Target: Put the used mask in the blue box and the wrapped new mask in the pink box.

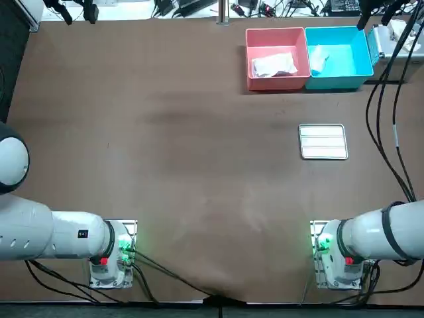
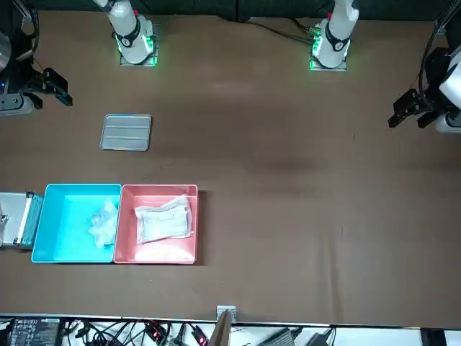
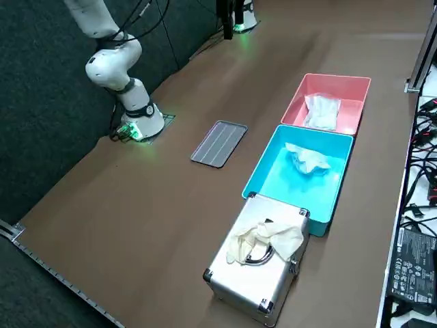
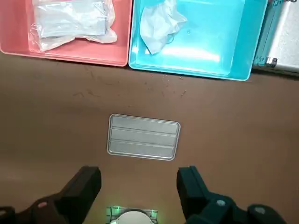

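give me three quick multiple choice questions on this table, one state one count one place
1. The right gripper is:
A. open and empty
B. shut on a mask
C. shut on a box rim

2. How many of the two boxes, the pink box and the blue box, hold a mask?
A. neither
B. one
C. both

3. The used mask lies:
A. in the pink box
B. in the blue box
C. in the gripper

Answers:
1. A: the gripper hangs above the table with its fingers apart and nothing between them.
2. C: the wrapped mask is in the pink box and the crumpled one is in the blue box.
3. B: the loose white mask sits on the blue floor.
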